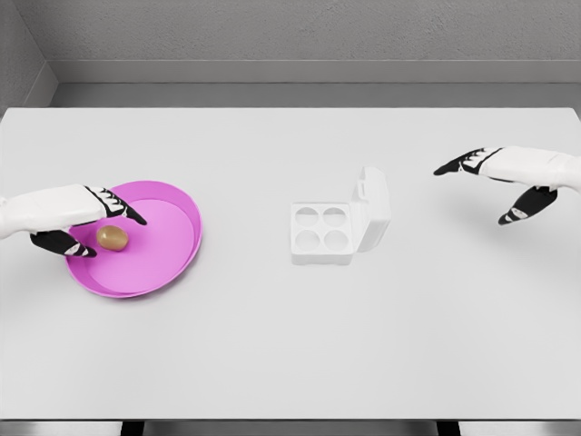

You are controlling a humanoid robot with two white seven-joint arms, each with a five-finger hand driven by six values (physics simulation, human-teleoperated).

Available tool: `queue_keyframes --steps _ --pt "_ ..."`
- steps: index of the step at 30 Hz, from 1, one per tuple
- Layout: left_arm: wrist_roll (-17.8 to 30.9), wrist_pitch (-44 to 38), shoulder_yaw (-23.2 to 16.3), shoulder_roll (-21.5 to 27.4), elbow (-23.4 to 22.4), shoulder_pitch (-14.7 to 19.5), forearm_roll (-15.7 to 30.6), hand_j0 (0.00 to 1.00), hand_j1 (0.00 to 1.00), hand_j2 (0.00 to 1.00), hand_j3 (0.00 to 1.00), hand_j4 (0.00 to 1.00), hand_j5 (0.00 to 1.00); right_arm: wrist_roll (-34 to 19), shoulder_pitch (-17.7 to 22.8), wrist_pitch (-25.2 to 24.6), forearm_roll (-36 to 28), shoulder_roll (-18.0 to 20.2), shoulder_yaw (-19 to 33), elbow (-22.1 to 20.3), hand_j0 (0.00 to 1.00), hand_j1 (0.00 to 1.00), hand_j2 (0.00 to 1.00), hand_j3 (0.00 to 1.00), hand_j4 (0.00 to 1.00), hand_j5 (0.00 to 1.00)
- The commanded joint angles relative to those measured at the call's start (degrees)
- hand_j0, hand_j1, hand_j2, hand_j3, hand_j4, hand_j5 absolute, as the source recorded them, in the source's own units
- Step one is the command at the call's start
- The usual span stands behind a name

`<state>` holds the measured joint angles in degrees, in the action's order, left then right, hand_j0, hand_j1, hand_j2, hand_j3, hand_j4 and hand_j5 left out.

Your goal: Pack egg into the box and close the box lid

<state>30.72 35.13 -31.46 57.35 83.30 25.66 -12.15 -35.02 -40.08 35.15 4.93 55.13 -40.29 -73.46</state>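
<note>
While box (338, 226) gapes empty, egg (112, 237) sits in pink dish (172, 250).

White table (290, 363) filled most of the view — flat, matte, evenly lit, dark legs just showing at its near edge. Behind it, a grey textured wall (309, 27) with a paler baseboard strip (309, 71) — left side wall met it at the corner.

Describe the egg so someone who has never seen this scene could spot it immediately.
On the white table, look to the left side for the round pink plate. The egg lies in the plate's left part, between the fingers of the left hand. It is the only small brown oval thing; the white egg box at the middle stands open with four empty cups.
</note>
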Motion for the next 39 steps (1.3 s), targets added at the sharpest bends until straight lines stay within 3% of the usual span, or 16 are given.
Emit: queue_keyframes --steps 1,22,39 --pt "-0.04 -0.13 0.0 -0.13 -0.24 0.0 0.37 0.84 0.84 0.84 0.84 0.84 0.84 0.02 0.0 -0.15 -0.36 -0.02 0.03 -0.02 1.0 1.0 1.0 1.0 1.0 1.0" --pt "-0.13 -0.13 0.17 -3.29 -6.83 0.09 0.46 0.84 0.84 0.84 0.84 0.84 0.84 0.02 -0.09 -0.15 -0.44 0.07 -0.15 0.51 1.0 1.0 1.0 1.0 1.0 1.0" --pt "-2.24 -0.13 0.08 -3.47 -6.83 0.09 0.81 0.84 0.84 0.84 0.84 0.84 0.84 0.02 0.09 -0.15 -0.44 0.24 -0.23 0.33 1.0 1.0 1.0 1.0 1.0 1.0"
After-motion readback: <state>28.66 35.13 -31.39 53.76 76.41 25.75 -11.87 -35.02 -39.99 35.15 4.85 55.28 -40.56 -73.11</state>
